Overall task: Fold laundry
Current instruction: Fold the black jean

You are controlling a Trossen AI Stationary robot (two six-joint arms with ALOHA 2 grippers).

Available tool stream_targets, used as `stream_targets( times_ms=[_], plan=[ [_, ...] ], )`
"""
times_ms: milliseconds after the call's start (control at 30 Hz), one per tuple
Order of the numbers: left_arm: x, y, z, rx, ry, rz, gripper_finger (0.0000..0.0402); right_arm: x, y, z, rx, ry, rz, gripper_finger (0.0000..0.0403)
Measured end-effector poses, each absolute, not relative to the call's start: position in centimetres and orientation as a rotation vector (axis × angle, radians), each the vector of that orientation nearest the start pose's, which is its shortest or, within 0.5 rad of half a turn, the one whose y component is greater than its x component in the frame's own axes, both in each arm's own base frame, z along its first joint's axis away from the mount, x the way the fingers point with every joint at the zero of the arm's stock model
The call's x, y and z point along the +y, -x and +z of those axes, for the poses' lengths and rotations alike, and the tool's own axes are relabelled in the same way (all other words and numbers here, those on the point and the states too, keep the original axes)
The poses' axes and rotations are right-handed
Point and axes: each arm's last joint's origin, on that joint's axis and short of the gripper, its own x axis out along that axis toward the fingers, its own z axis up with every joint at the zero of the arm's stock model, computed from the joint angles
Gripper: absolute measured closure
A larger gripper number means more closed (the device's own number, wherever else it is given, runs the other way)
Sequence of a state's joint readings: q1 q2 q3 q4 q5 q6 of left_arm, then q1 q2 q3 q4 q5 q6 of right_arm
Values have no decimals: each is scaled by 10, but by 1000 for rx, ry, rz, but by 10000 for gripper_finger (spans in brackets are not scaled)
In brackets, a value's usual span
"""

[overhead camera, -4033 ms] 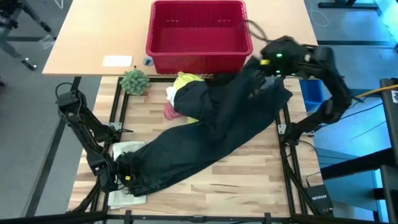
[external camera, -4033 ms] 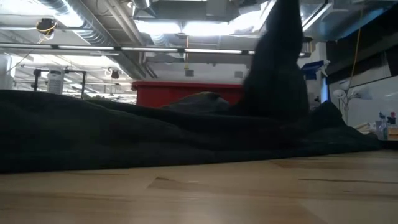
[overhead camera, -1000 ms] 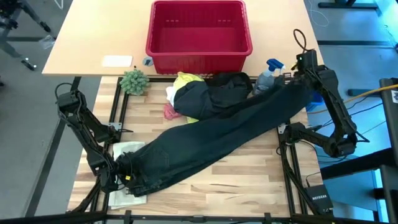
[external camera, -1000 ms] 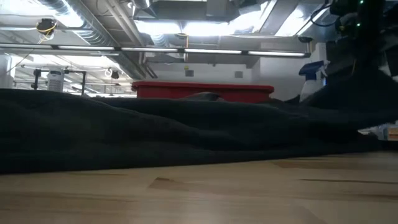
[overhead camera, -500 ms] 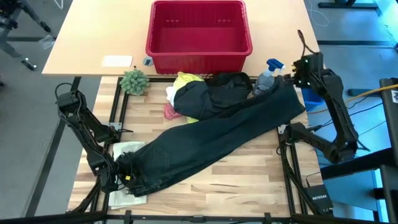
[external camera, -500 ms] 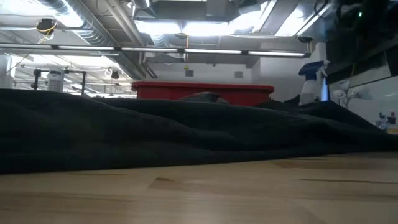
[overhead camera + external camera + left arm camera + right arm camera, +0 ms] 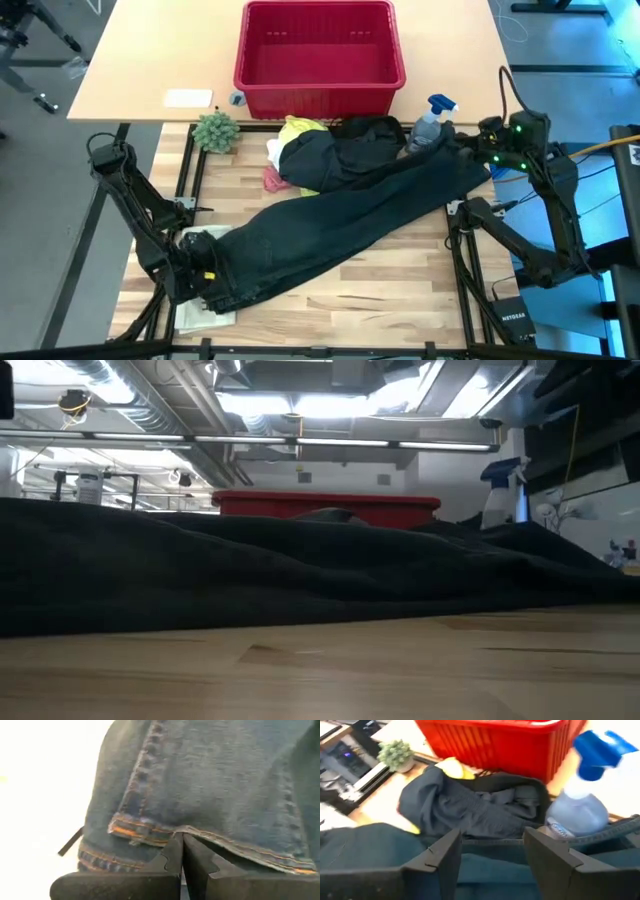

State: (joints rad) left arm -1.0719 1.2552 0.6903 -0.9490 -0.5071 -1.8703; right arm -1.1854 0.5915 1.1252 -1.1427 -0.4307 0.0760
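Denim first: the dark trousers point(image 7: 340, 225) lie stretched on a slant across my wooden desk point(image 7: 400, 290), leg end at the near left corner, waistband end reaching the far right edge. From the low view the trousers point(image 7: 300, 575) fill the whole width as a dark ridge.

Left tool point(image 7: 200, 275) sits low at the near left corner, on the leg end. Left wrist view shows its fingers point(image 7: 170, 857) pressed together, pinching the stitched denim hem point(image 7: 200, 785).

Right tool point(image 7: 478, 150) is at the far right edge, high above the waistband end of the trousers. Right wrist view shows its fingers point(image 7: 445, 852) spread, nothing between them, the trousers point(image 7: 485, 865) lying beyond them.

Yellow T-shirt point(image 7: 298, 128) lies bunched at the far middle of the desk, partly under a dark bundle of cloth point(image 7: 350, 150). Pink cloth point(image 7: 272, 180) peeks out beside it. White cloth point(image 7: 205, 310) lies under the leg end at the near left.

Red basket point(image 7: 318, 55) stands on the far table. Spray bottle point(image 7: 430, 120) stands beside the right tool, small plant point(image 7: 216, 130) at the far left
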Motion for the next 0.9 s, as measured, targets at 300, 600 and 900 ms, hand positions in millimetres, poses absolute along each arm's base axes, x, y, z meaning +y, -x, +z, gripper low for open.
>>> stream_targets(
  times_ms=[300,600,900],
  plan=[
    [-148,-101,214,867,759,507,305,-58,-48,382,321,-515,-512,181],
    [-141,-116,276,502,757,411,305,-89,-100,394,264,-432,-262,180],
    [-131,-127,307,185,661,493,319,-81,-195,374,369,-327,52,180]
  ],
)
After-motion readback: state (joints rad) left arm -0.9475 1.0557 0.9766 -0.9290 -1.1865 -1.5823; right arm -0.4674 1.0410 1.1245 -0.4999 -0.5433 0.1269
